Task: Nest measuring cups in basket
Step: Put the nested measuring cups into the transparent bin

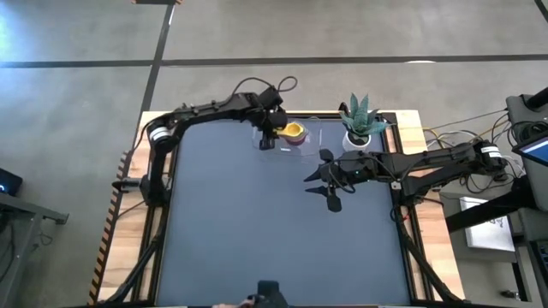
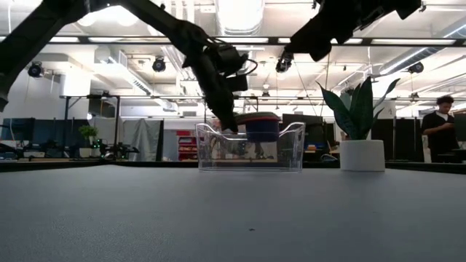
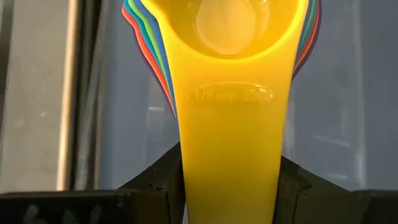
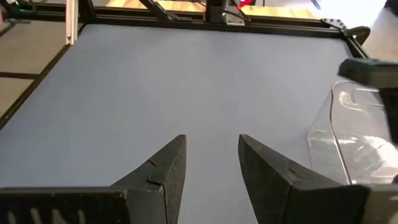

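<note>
Nested plastic measuring cups (image 3: 230,37), yellow on top with coloured rims peeking beneath, are cut off at the frame edge; the left gripper (image 1: 272,130) grasps the yellow handle over the clear plastic basket (image 2: 251,149). The right gripper (image 4: 211,165) hangs empty, fingers parted, near the basket.

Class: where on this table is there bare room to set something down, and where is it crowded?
Free: the wide table surface from the near edge up to the right gripper. Crowded: the far edge, where the left gripper holds the yellow cup in the basket, beside the plant.
</note>
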